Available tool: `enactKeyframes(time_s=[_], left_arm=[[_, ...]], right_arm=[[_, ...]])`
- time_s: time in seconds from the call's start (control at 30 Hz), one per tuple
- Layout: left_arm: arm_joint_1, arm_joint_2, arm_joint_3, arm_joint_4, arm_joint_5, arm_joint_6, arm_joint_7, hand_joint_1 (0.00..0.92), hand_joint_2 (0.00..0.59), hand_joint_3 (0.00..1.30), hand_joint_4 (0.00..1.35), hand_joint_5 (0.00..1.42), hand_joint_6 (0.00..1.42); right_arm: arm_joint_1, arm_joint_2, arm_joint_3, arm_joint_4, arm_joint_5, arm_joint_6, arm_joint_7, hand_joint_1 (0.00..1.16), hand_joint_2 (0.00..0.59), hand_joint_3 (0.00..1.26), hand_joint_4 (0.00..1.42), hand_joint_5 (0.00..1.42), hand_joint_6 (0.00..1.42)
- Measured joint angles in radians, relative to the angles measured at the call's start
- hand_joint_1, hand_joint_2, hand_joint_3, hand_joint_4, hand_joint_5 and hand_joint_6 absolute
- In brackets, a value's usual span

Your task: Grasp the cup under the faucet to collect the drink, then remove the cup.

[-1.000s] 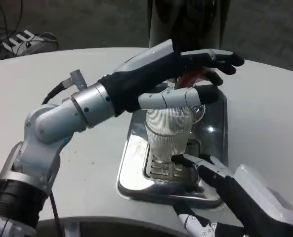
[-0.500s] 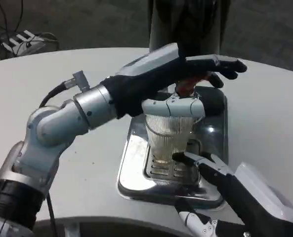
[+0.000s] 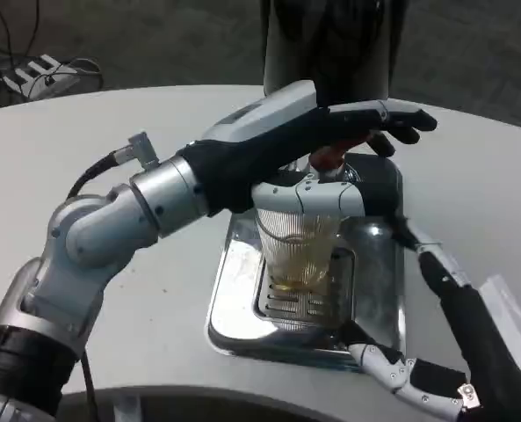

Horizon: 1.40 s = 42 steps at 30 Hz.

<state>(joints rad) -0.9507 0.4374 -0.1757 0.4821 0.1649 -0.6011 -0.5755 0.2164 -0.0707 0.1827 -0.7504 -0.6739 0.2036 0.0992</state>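
On the round white table (image 3: 84, 132) we see first the dark cylindrical drink dispenser (image 3: 330, 44), which stands at the far edge, behind everything else. Just in front of it lies the shiny rectangular metal drip tray (image 3: 242, 290), with a slotted grate in its middle part. Our left hand (image 3: 317, 136) reaches from the left side over the tray. Its dark fingers (image 3: 392, 119) lie stretched on top of the small red faucet lever (image 3: 330, 156), and its white thumb (image 3: 308, 193) lies across the rim of the cup; the fingers are extended and pressing, not closed around anything. Our right hand (image 3: 453, 352) comes from the lower right corner. It is spread wide and holds nothing: one finger points up along the right side of the tray, near the cup but apart from it, and another white finger (image 3: 392, 367) hovers above the front edge of the tray. The clear ribbed plastic cup (image 3: 302, 251) stands upright on the grate, directly below the faucet lever. At its bottom there is a small amount of yellowish drink (image 3: 300, 272).
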Motion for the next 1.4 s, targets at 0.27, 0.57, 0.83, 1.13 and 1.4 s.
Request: enactKeyframes(time_s=[0.27, 0.57, 0.83, 1.13, 1.4], left_arm=[[0.007, 0.007, -0.001, -0.003, 0.001, 0.000, 0.014, 0.000, 0.094, 0.23, 0.23, 0.30, 0.20], [0.008, 0.006, -0.010, -0.004, 0.006, 0.001, 0.032, 0.000, 0.094, 0.24, 0.23, 0.30, 0.20], [0.008, 0.006, -0.020, -0.001, 0.006, 0.001, 0.042, 0.000, 0.103, 0.24, 0.23, 0.30, 0.21], [0.004, 0.005, -0.027, 0.013, 0.005, -0.004, 0.050, 0.000, 0.106, 0.24, 0.23, 0.30, 0.21], [-0.004, 0.006, -0.031, 0.028, 0.005, -0.012, 0.050, 0.000, 0.107, 0.24, 0.23, 0.30, 0.20]], right_arm=[[-0.085, 0.062, 0.031, 0.213, 0.015, -0.124, -0.221, 0.83, 0.193, 0.02, 0.04, 0.04, 0.13], [-0.252, 0.130, -0.001, 0.475, 0.140, -0.152, -0.317, 0.82, 0.186, 0.00, 0.02, 0.04, 0.14], [-0.342, 0.132, -0.026, 0.627, 0.217, -0.170, -0.386, 0.81, 0.187, 0.00, 0.02, 0.04, 0.14], [-0.431, 0.135, -0.039, 0.765, 0.291, -0.263, -0.438, 0.81, 0.189, 0.00, 0.03, 0.04, 0.14], [-0.476, 0.142, -0.020, 0.831, 0.308, -0.286, -0.443, 0.80, 0.189, 0.00, 0.04, 0.06, 0.16]])
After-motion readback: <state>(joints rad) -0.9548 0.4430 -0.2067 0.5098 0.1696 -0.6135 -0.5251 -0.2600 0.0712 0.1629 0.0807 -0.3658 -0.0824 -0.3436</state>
